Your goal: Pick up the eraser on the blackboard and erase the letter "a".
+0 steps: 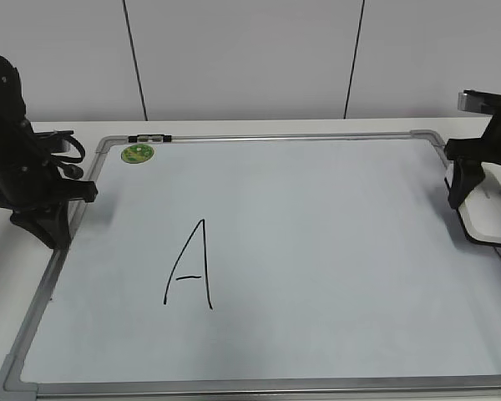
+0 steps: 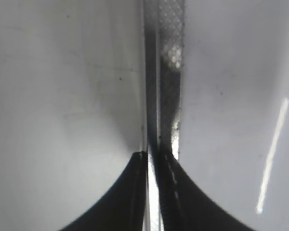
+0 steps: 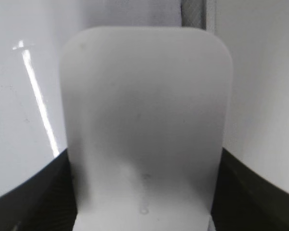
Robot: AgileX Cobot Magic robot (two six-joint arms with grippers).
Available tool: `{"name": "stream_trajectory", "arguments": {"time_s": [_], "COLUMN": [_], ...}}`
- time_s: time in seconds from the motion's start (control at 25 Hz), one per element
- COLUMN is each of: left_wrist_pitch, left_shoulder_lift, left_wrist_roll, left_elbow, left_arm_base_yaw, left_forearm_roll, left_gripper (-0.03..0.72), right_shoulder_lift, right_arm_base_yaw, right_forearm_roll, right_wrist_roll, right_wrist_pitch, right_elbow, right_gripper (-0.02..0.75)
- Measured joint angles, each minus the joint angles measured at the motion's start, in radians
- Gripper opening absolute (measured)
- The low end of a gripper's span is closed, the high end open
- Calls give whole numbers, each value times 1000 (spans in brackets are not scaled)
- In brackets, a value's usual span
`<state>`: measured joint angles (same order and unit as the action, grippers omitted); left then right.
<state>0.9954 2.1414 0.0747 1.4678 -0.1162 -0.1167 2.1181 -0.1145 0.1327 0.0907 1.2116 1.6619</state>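
- Two pincers are mine, and both are at work: the right one sits at the right edge of the whiteboard (image 1: pixel 317 225), its fingers on either side of the eraser (image 1: pixel 490 213).
- From my right wrist the eraser (image 3: pixel 144 125) fills the view between my two dark fingers (image 3: pixel 33 192), broad white face towards the camera. I judge the fingers clamped on its long sides, so that the felt underside can lie flat on the board for wiping.
- Whether the eraser is touching the board or just off it I cannot tell; it lies over the right-hand frame rail, part on the white surface, part past it.
- My left gripper (image 1: pixel 46 225) is closed on the left frame rail, well apart from the writing. From its wrist the two fingertips (image 2: pixel 135 192) nearly meet over the rail (image 2: pixel 166 72), with only the rail's edge between them, so I take it as holding the board. Kept there, it keeps the board still for the other arm.
- Only a large capital "A" (image 1: pixel 189 266) shows on the board, left of centre, far from the eraser. No small letter "a" is visible anywhere, so I judge the capital to be the target, not yet wiped.
- Near the top-left corner sits a round green magnet (image 1: pixel 137 153), clear of any wiping path.
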Motion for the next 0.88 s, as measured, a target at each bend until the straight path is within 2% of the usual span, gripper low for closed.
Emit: {"name": "stream_trajectory", "arguments": {"time_s": [0.88], "left_wrist_pitch": [0], "left_shoulder_lift": [0], "left_wrist_roll": [0], "left_elbow": [0], "left_arm_base_yaw": [0], "left_forearm_roll": [-2], "left_gripper": [55], "right_shoulder_lift": [76], "right_arm_base_yaw": [0], "right_forearm_roll": [3], "right_wrist_roll": [42], "right_wrist_pitch": [0], "right_elbow": [2], "right_gripper": [530]}}
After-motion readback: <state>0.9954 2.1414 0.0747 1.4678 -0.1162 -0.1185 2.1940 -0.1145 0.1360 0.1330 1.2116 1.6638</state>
